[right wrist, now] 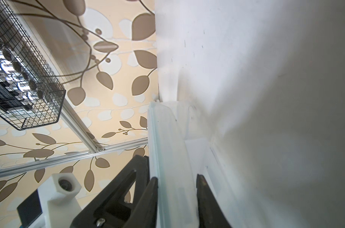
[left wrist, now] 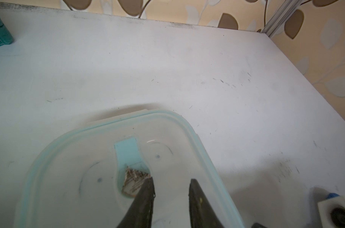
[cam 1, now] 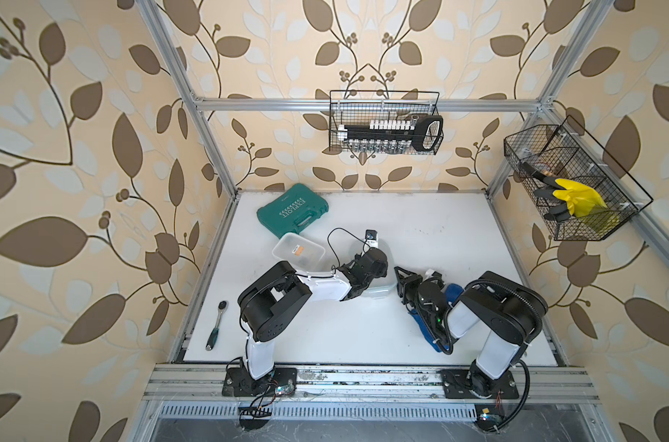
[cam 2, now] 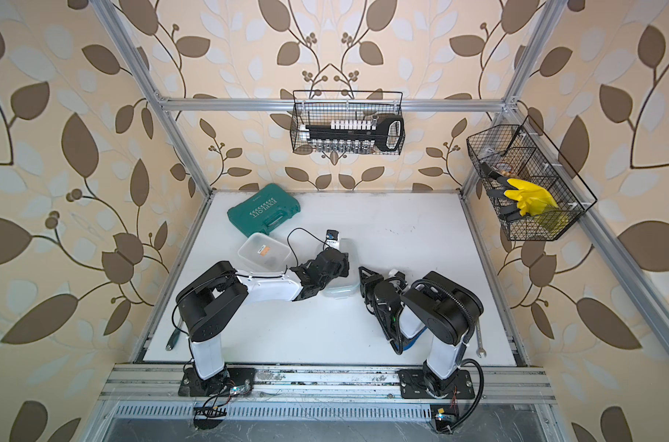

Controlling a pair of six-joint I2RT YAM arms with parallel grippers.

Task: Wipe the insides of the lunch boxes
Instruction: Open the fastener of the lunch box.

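Dial centred on the desk [cam 1: 363, 336], 12 o'clock at the back wall.
- Lidded lunch box [cam 1: 382, 294]: centre.
- Open lunch box [cam 1: 298, 250]: 10 o'clock, near the lidded one.
- Tool case [cam 1: 292, 211]: 11 o'clock, just behind the open box.
- Ratchet [cam 1: 217, 325]: 8 o'clock, near the edge.
- Cloth [cam 1: 454, 292]: 4 o'clock.
- Wrench [cam 2: 480, 342]: 4 o'clock, at the edge.
- Back basket [cam 1: 338, 114]: 12 o'clock, hung above the desk.
- Side basket [cam 1: 593, 225]: 2 o'clock, hung above the desk.

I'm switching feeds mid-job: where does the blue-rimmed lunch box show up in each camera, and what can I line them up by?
Both top views: blue-rimmed lunch box mid-table, mostly hidden under the left arm.
Left wrist: close up from above, under the left gripper.
Right wrist: edge-on, between the fingers of the right gripper.
Shared landmark: the white table's far edge against the leaf wallpaper.
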